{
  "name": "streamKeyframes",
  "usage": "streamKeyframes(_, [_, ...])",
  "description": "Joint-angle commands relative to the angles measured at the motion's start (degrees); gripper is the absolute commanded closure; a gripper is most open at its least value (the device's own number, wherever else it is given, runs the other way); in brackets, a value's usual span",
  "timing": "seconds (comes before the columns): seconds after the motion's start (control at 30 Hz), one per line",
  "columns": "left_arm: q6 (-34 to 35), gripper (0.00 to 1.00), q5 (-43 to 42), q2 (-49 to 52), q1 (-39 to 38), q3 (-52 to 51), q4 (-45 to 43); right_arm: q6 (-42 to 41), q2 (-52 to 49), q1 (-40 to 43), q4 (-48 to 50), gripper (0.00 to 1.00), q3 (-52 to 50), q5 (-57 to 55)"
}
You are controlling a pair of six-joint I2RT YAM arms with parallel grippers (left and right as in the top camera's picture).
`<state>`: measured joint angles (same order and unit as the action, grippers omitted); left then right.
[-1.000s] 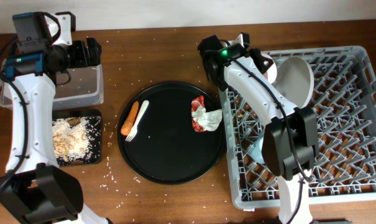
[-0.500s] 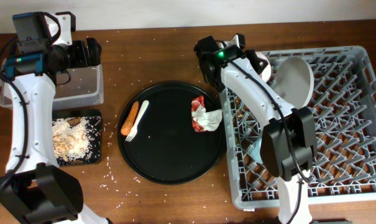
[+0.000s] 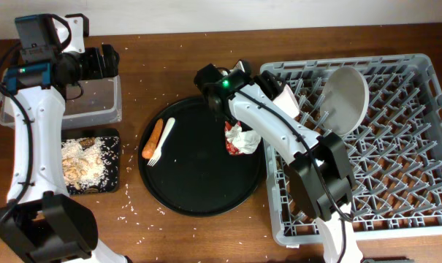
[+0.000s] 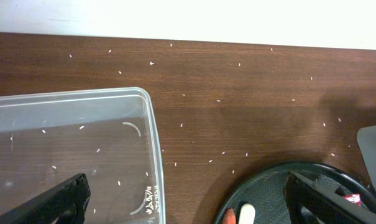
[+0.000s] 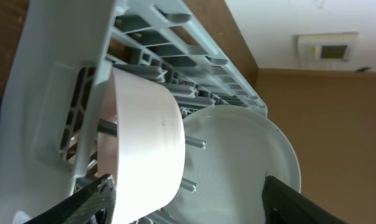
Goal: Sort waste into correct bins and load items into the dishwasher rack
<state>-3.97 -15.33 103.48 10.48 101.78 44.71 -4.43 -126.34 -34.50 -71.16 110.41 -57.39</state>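
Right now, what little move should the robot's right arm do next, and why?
Probably back the right gripper away from the bowl: the bowl already sits in the rack and its jaws are open and empty.

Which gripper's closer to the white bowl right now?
Right. The right gripper is open just short of the white bowl in the dishwasher rack. The left gripper is far across the table, open above the clear tub.
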Motion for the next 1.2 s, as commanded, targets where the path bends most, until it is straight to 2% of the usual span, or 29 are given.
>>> streamKeyframes(0.0, [0.3,0.01,0.2,-1.4,0.2,0.3,-0.1,-0.5,0.6,0.0,-1.1,0.23,3.2,5.5])
streamKeyframes(0.2, [0.3,0.01,0.2,-1.4,0.2,0.3,-0.1,-0.5,3.8,0.0,-6.9,0.21,15.4,21.9])
streamKeyframes(0.27, [0.3,0.01,0.2,-1.4,0.2,0.3,-0.1,-0.5,3.8,0.0,-12.3,0.20,19.9,38.7])
streamKeyframes(0.33, [0.3,0.01,0.2,-1.4,0.2,0.3,-0.1,-0.4,3.8,0.0,-15.6,0.19,20.1,50.9])
streamKeyframes(0.4, [0.3,0.01,0.2,-1.4,0.2,0.3,-0.1,-0.5,3.8,0.0,-17.6,0.23,19.5,57.2])
streamKeyframes(0.5, [0.3,0.01,0.2,-1.4,0.2,0.3,-0.1,-0.5,3.8,0.0,-16.4,0.24,19.5,61.8])
streamKeyframes(0.57, [0.3,0.01,0.2,-1.4,0.2,0.3,-0.1,-0.7,3.8,0.0,-15.7,0.34,19.5,63.5])
streamKeyframes(0.67, [0.3,0.01,-0.3,-1.4,0.2,0.3,-0.1,-5.1,3.9,0.1,-15.1,0.34,20.0,64.7])
streamKeyframes(0.73, [0.3,0.01,-0.9,-1.4,0.1,0.3,1.9,-5.0,4.4,0.6,-15.3,0.33,22.1,67.1])
streamKeyframes(0.83, [0.3,0.01,-5.3,-1.4,0.1,0.3,3.4,-4.9,7.3,3.6,-15.9,0.32,27.6,67.7])
streamKeyframes(0.87, [-0.7,0.01,-10.9,-1.3,-0.3,0.3,4.9,-4.8,9.4,6.7,-17.0,0.27,31.3,66.9])
streamKeyframes(0.93, [-4.9,0.01,-12.3,-1.3,-3.7,0.3,7.9,-4.8,12.1,12.2,-19.3,0.23,35.2,64.0])
streamKeyframes(1.0, [-11.8,0.01,-10.4,-1.2,-11.3,0.3,11.0,-4.9,14.9,20.6,-22.4,0.18,37.6,63.2])
streamKeyframes(1.07, [-13.1,0.01,0.6,0.1,-21.8,0.3,11.5,-4.9,15.8,27.1,-25.9,0.18,37.6,63.2])
streamKeyframes(1.13, [-15.5,0.01,7.1,3.9,-30.5,0.3,11.6,-4.8,15.8,30.9,-26.2,0.18,36.9,65.4])
streamKeyframes(1.17, [-16.5,0.05,9.1,6.6,-34.2,0.3,11.7,-4.8,15.8,31.4,-26.2,0.18,36.9,65.6])
